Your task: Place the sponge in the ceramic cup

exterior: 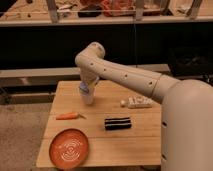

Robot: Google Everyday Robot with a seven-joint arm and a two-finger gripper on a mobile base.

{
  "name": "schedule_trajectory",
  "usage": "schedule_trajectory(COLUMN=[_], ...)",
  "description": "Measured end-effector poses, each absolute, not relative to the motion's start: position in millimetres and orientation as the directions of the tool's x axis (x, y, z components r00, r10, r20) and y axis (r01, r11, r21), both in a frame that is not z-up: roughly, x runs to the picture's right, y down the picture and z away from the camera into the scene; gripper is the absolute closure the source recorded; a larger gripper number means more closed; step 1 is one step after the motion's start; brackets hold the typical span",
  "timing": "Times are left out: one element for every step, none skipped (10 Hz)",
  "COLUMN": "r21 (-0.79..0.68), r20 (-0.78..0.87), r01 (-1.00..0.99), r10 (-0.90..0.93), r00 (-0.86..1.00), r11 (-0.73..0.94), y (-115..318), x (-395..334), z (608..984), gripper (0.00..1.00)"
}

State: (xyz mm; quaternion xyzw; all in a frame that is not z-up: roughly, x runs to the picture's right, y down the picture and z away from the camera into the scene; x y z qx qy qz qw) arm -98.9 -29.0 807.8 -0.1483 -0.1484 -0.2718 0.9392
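Observation:
A small white ceramic cup [89, 98] stands upright on the wooden table [142, 137], left of its middle. My gripper [86, 85] hangs at a slant over the cup's mouth, at the end of the white arm that reaches in from the right. A blue-grey sponge [83, 90] shows at the gripper's tip, right at the cup's rim. Whether the sponge rests inside the cup or is still held above it cannot be made out.
An orange plate [69, 148] lies at the table's front left corner. An orange carrot-like piece [66, 116] sits left of the cup, a black ridged block [118, 123] in front, and a flat white oblong object [137, 103] to the right. A dark shelf runs behind.

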Motion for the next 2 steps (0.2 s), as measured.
schedule_trajectory(r21=[-0.194,-0.192], r20=[0.362,0.363], r01=[0.556,0.556], r10=[-0.468,-0.468], r00=[0.806,0.806], r11=[0.808,0.809], y=[-29.6,-29.2], x=[-98.8,-98.6], z=[808.3,808.5], gripper=[0.98,0.98])
